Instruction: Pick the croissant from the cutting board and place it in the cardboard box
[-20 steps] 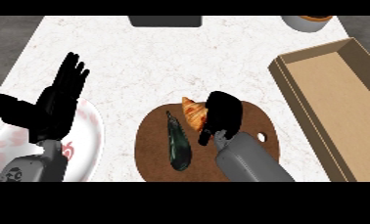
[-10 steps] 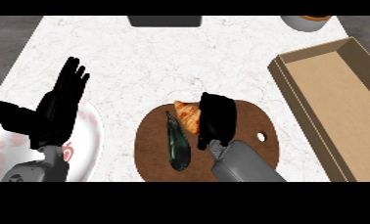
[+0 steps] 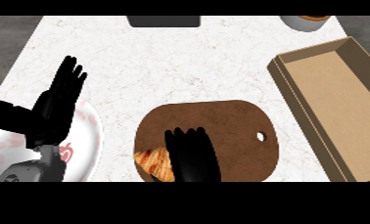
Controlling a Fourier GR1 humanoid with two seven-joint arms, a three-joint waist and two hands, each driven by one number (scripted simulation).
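A golden-brown flaky croissant [image 3: 153, 163] is covered on the brown oval wooden cutting board [image 3: 217, 125] by the right robot hand [image 3: 191, 155], fingers curled over it for lifting; the open cardboard box [image 3: 329, 93] waits rightward. The left robot hand [image 3: 57, 103] rests open.

Kitchen — marble counter [image 3: 188, 66], cutting board [image 3: 231, 130], plate [image 3: 85, 140].

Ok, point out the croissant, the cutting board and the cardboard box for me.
croissant [image 3: 153, 162]: head view, on its golden flaky left part, beside the right hand.
cutting board [image 3: 231, 123]: head view, on bare brown wood above the hanging hole.
cardboard box [image 3: 334, 88]: head view, on its inner floor.
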